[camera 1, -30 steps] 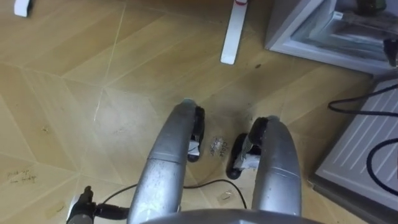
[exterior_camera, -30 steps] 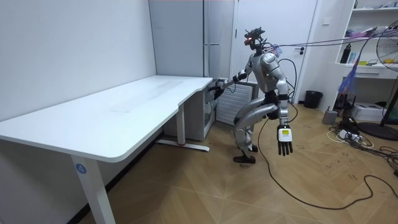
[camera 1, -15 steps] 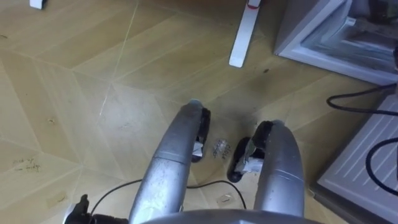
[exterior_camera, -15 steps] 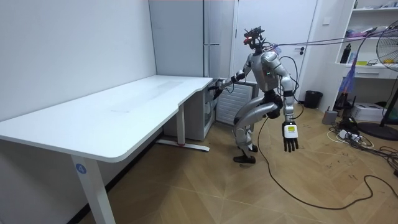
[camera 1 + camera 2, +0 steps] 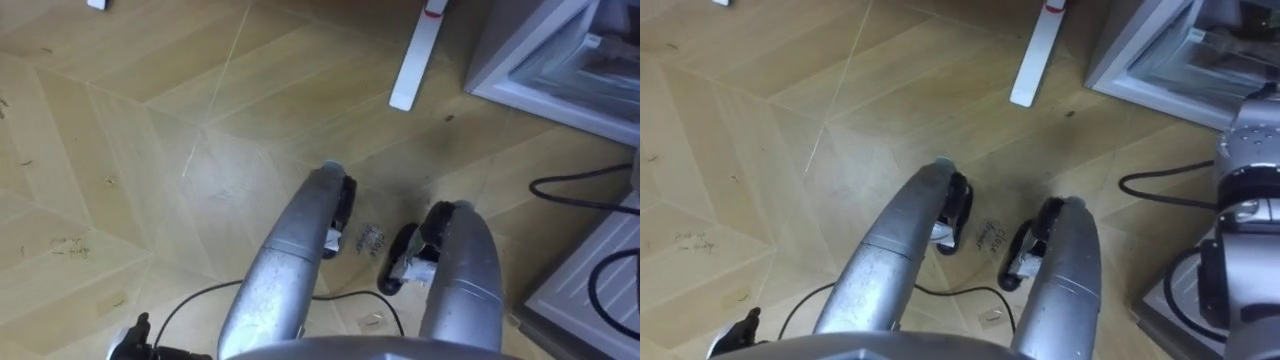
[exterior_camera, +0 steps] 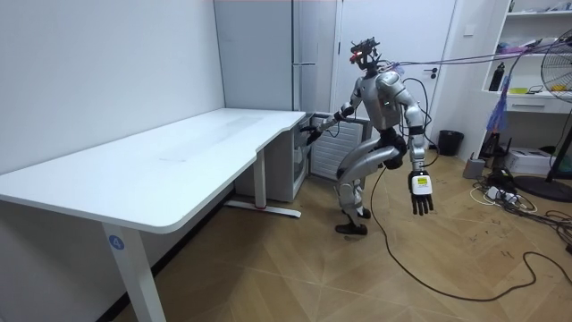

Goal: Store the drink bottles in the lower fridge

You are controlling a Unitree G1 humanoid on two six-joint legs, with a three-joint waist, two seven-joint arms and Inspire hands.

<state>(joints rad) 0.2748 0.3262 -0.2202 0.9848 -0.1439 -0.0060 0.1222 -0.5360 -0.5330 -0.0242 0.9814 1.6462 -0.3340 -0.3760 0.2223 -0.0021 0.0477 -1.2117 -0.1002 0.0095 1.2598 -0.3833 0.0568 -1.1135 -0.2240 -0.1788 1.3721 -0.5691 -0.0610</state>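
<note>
**A:** Fridge (image 5: 530,70), position?
**B:** 1 o'clock in the eye views. The lower compartment is open, with a pale frame and fittings showing inside. The door (image 5: 578,295) stands open at 4 o'clock, its ribbed inner face toward the camera.

**A:** Robot's stance?
**B:** In the room view its knees are bent and its trunk leans forward. It stands on the wood floor (image 5: 120,150) before the fridge, by the end of the desk (image 6: 179,152), facing the room view's left. The eye views look straight down past its legs.

**A:** And the right hand (image 6: 309,131)?
**B:** It reaches out at 9 o'clock from the body in the room view, at the fridge front just past the desk corner. It reads as a small dark shape there, so I can't tell whether it grips anything. The right arm enters the right eye view at 3 o'clock.

**A:** The left hand (image 6: 420,192)?
**B:** It hangs at 4 o'clock from the body in the room view, behind the hip and well apart from the fridge. The fingers are straight and loose, pointing down, holding nothing.

**A:** Surroundings?
**B:** The desk foot (image 5: 418,55) is a white bar at 12 o'clock in the eye views, near the fridge's left corner. On the room view's right, a bin (image 6: 450,141) sits at 3 o'clock against the far wall, with a fan (image 6: 561,80) at 2 o'clock.
</note>
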